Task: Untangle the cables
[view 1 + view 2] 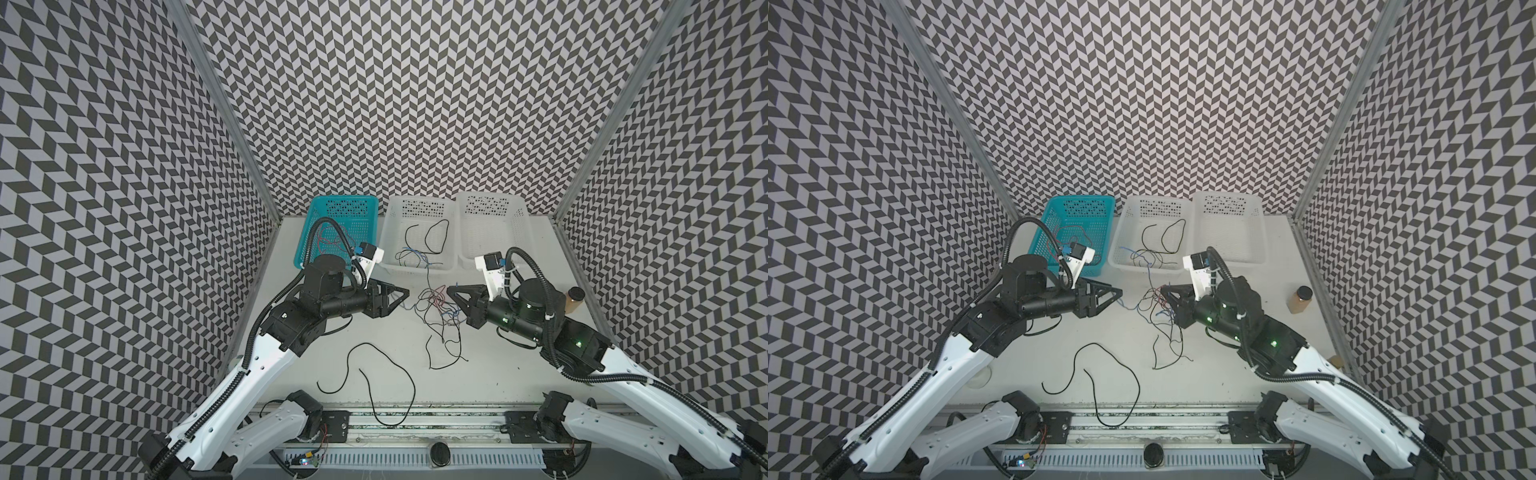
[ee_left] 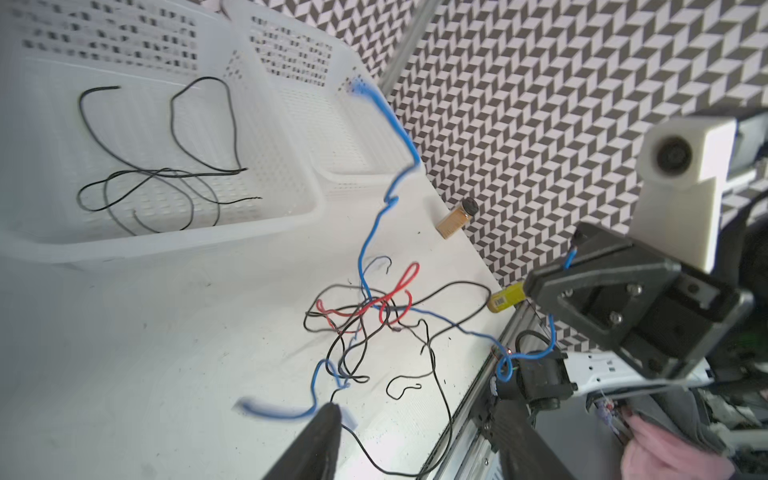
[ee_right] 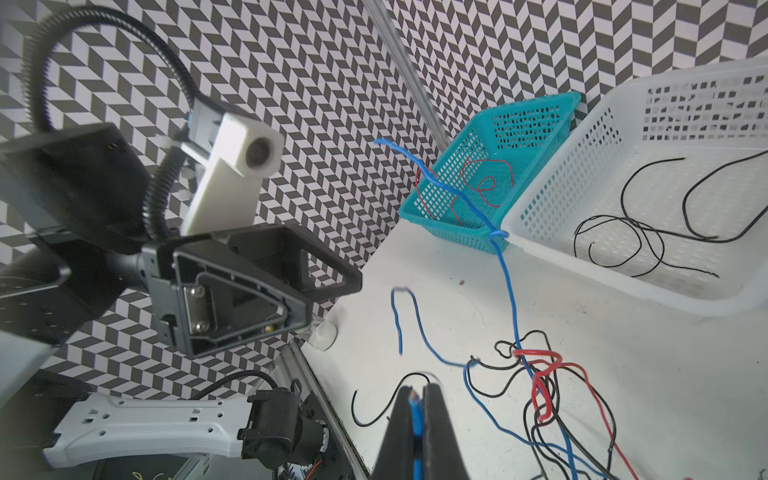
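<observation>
Centre of both top views: I see the cables [image 1: 440,309] tangled on the table [image 1: 519,353] (black, red, blue).
Left gripper [image 1: 404,296]: fingers spread, gripping nothing.
Right gripper [image 3: 417,401]: clenched on a blue cable [image 3: 510,282].

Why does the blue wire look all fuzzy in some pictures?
In the left wrist view the blue wire smears at its ends, likely from swinging, and the far holes of the white basket look soft. In the right wrist view it is mostly sharp, pinched in the right gripper. In both top views it looks thin, not smeared.
</observation>
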You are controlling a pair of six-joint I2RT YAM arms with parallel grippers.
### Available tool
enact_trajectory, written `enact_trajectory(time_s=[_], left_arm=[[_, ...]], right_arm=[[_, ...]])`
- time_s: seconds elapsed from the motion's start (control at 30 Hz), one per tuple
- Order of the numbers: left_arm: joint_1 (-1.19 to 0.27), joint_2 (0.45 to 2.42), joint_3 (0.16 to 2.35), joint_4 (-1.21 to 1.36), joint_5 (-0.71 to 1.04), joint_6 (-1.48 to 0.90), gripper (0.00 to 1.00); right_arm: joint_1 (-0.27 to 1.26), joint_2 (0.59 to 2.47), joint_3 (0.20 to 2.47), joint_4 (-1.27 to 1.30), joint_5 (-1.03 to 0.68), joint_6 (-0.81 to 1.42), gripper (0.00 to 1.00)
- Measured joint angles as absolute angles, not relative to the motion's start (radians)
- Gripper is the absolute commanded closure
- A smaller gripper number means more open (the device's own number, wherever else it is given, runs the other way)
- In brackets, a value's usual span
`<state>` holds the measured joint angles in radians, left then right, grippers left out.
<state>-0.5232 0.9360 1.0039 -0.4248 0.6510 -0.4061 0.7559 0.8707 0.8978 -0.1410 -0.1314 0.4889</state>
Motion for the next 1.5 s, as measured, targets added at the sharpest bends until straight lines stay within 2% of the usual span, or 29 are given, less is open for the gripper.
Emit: enact_trajectory(time_s=[0.07,0.2,0.43,0.83,1.0,1.1,1.27,1.5], left_arm=[[-0.532,0.920,0.974,-0.394,0.688,-0.406,0.23],[-0.558,0.894,0.934,-0.360,0.724,-0.398,0.18],[-0.621,0.925,0.903,-0.291,0.706,-0.402,0.17],[-0.671,0.978,0.810,-0.224,0.529,-0.469,0.18],[-0.698,0.981,0.810,-0.238,0.439,-0.459,0.29],[-0.702,0.996,0.810,-0.237,0.410,-0.457,0.40],[-0.708,1.013,0.796,-0.191,0.407,-0.474,0.48],[-0.728,1.013,0.763,-0.131,0.431,-0.493,0.70]], right_arm=[[0.740,0.863,0.913,-0.156,-0.146,0.480,1.00],[0.707,0.859,0.945,-0.166,-0.202,0.470,1.00],[0.696,0.859,0.962,-0.159,-0.283,0.472,1.00],[0.695,0.840,0.995,-0.152,-0.353,0.503,1.00],[0.696,0.838,0.995,-0.128,-0.392,0.537,1.00],[0.696,0.838,0.995,-0.107,-0.416,0.560,1.00],[0.696,0.833,0.995,-0.074,-0.441,0.593,1.00],[0.696,0.817,0.995,-0.049,-0.461,0.616,1.00]])
